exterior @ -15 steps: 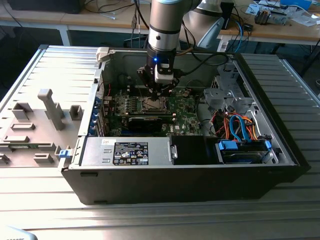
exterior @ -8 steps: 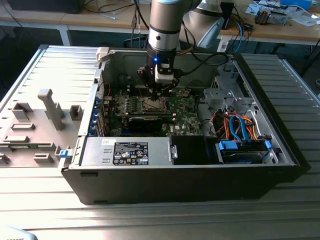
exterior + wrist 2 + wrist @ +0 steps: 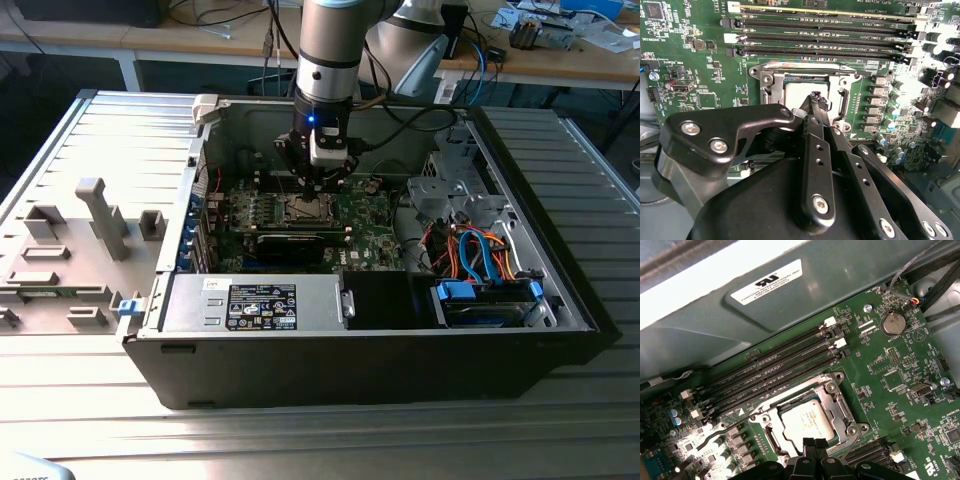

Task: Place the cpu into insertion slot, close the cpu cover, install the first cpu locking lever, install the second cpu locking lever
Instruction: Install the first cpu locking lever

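On the table [image 3: 300, 440], the case [image 3: 350, 365], open at the top; at the exterior view's left of it, a flat base with grey part holders. Holds the board [image 3: 365, 215] on its floor toward the back wall, the power box [image 3: 255, 303] along the front wall, the drive cage [image 3: 485, 300] in the front corner at the exterior view's right. Mid-board, the slot [image 3: 774, 436] with the cpu [image 3: 807, 420] in it, the cpu cover [image 3: 840, 407] down around the cpu. Between slot and a case wall, the memory slots [image 3: 775, 365], side by side.
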Robot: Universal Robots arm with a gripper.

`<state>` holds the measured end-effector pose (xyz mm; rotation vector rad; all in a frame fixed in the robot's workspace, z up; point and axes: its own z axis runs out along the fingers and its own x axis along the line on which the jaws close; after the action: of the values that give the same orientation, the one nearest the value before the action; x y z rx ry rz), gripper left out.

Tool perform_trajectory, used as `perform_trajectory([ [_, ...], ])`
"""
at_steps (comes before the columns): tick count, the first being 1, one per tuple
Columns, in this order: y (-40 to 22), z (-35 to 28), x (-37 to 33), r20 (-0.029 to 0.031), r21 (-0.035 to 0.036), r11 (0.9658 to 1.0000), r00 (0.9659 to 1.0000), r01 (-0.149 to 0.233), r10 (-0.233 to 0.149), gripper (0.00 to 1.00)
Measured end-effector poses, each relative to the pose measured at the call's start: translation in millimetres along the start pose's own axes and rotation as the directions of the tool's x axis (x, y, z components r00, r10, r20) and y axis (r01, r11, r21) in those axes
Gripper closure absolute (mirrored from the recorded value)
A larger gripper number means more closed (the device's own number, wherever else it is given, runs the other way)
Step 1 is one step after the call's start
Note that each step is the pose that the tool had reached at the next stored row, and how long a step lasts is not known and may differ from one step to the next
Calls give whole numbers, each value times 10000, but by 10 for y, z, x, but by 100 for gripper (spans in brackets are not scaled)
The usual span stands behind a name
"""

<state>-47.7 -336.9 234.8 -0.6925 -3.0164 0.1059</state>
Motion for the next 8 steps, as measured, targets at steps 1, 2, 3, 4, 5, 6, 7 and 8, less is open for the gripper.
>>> perform_trajectory([
  [1, 0, 0, 0, 1, 0, 10000, 10000, 14, -14, 89],
  [2, 0, 0, 0, 2, 0, 10000, 10000, 19, -19, 89],
  [3, 0, 0, 0, 2, 0, 10000, 10000, 24, -24, 89],
  [4, 0, 0, 0, 2, 0, 10000, 10000, 29, -29, 89],
  [5, 0, 0, 0, 3, 0, 10000, 10000, 33, -33, 89],
  [6, 0, 0, 0, 3, 1, 10000, 10000, 40, -40, 89],
  [7, 0, 0, 0, 4, 1, 10000, 10000, 48, -48, 89],
  [8, 0, 0, 0, 5, 1, 10000, 10000, 55, -55, 89],
])
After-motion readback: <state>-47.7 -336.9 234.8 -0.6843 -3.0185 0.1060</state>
